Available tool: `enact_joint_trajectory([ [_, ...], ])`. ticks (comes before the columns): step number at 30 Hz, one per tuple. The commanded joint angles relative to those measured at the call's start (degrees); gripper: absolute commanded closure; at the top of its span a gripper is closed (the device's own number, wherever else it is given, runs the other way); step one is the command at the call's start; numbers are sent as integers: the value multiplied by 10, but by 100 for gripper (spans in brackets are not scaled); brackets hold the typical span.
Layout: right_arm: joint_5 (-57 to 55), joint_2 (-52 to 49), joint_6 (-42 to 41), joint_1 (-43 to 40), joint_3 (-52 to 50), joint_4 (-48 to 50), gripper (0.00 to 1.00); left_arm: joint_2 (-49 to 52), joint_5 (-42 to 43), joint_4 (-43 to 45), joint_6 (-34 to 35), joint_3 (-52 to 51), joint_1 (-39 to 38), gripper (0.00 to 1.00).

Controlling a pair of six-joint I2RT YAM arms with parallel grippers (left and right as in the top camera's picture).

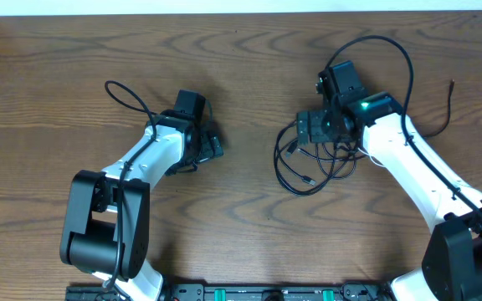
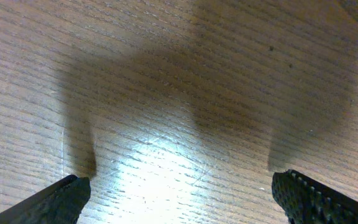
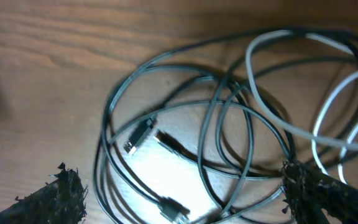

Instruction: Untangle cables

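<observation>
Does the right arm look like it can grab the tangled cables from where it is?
Probably yes. The right end effector hangs wide open right over the cables. Their loops lie below it on the table, and nothing covers them or blocks the way down.

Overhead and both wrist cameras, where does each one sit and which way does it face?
Overhead: above the table, looking straight down; left arm, right arm and cables show.
Left wrist: behind the left gripper, facing bare wood; its fingertips show.
Right wrist: behind the right gripper, facing down at cables; fingertips show.
Shared: overhead and right wrist both see cables.
</observation>
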State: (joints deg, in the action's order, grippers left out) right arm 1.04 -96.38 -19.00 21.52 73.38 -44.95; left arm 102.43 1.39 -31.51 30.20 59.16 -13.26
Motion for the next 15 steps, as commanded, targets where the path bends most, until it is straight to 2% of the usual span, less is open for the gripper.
enact_joint_trajectory([
  [1,-10,-11,-18,3,0,9,1,2,-3,-2,1,9,-1,0],
  [6,-70,-26,-17,3,0,22,1,2,-3,-2,1,9,-1,0],
  [11,-59,-45,31,5,0,92,1,2,-3,-2,1,9,-1,0],
  [15,-48,-55,33,7,0,104,3,2,-3,-2,1,9,-1,0],
])
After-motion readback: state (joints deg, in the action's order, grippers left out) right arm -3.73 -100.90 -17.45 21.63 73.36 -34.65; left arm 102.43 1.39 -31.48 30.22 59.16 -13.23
